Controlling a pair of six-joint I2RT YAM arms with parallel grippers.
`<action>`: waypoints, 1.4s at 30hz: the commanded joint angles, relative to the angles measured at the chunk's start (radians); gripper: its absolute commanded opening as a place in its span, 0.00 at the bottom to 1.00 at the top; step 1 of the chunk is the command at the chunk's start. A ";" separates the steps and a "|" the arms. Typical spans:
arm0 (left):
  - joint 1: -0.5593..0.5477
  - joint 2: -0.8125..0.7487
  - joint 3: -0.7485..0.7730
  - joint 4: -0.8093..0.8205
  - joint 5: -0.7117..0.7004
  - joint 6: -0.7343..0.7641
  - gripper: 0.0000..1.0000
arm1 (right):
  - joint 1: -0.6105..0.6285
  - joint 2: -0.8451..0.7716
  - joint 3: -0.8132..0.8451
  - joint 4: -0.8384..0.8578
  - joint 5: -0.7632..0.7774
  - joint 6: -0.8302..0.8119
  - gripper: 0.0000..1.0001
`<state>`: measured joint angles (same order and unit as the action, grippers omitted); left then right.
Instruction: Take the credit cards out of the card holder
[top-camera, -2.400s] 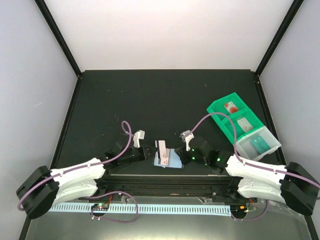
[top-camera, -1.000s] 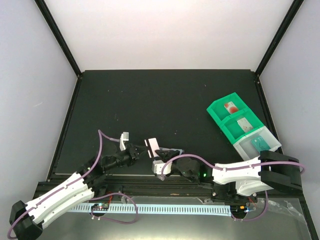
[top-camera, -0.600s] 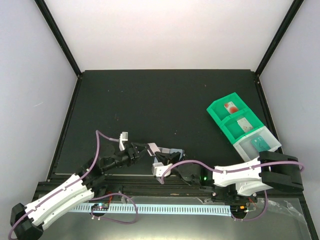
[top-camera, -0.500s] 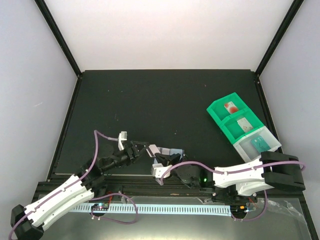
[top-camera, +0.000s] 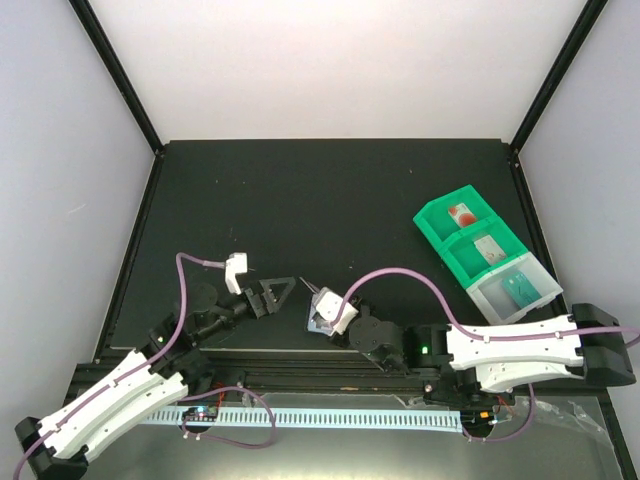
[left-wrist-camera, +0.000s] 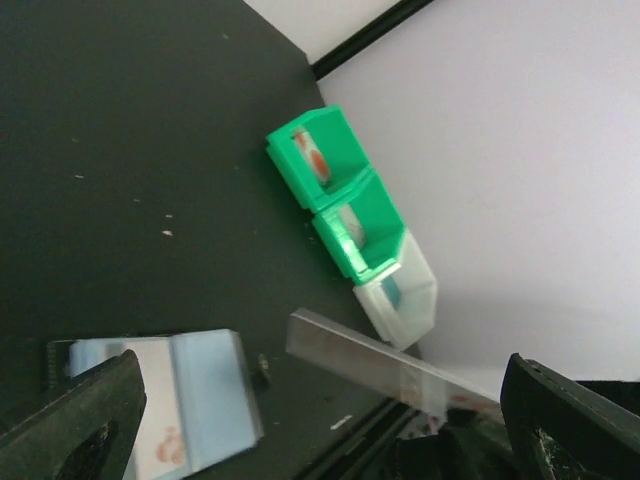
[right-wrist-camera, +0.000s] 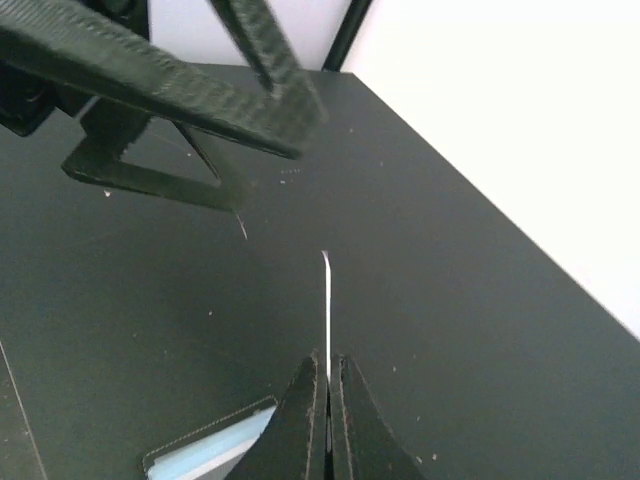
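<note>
**Card lifted clear of the holder.** On the black table (top-camera: 330, 190), the compartment tray (top-camera: 470, 245) of 2 green bins and 1 clear one is seen well beyond both sets of fingers. A card lies in each bin, so the tray is apparently meant as the drop-off. The card holder (left-wrist-camera: 210, 390) is laid open and flat just below the fingers of the right gripper (right-wrist-camera: 327, 362). Its pale blue lining is turned up so that the pockets can be reached. A credit card (right-wrist-camera: 326, 300) is clamped edge-on between those closed fingers and held clear above the holder, judged to be out of its pocket.

The left gripper (top-camera: 275, 293) is spread wide just beside it, with nothing between its fingers — the hold is left to the right side alone. A second card (left-wrist-camera: 150, 390), marked with orange, is glimpsed inside the holder, though it is blurred and partly cut off by 1 of the left gripper's fingers. In the overhead view the holder is largely hidden beneath the right wrist — how many cards remain cannot be told.
</note>
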<state>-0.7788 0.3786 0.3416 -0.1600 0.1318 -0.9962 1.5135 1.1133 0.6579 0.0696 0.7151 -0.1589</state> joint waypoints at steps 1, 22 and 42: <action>0.006 -0.019 0.043 -0.146 -0.132 0.124 0.99 | -0.024 -0.058 0.016 -0.115 0.045 0.226 0.01; 0.006 0.061 0.048 -0.200 -0.170 0.340 0.99 | -0.611 -0.332 -0.099 -0.163 -0.416 0.736 0.01; 0.010 0.340 0.279 -0.267 -0.024 0.578 0.99 | -1.142 -0.424 0.013 -0.507 -0.370 0.743 0.01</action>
<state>-0.7780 0.7425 0.5869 -0.4175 0.0586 -0.4469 0.4358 0.7109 0.5976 -0.3176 0.2676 0.5739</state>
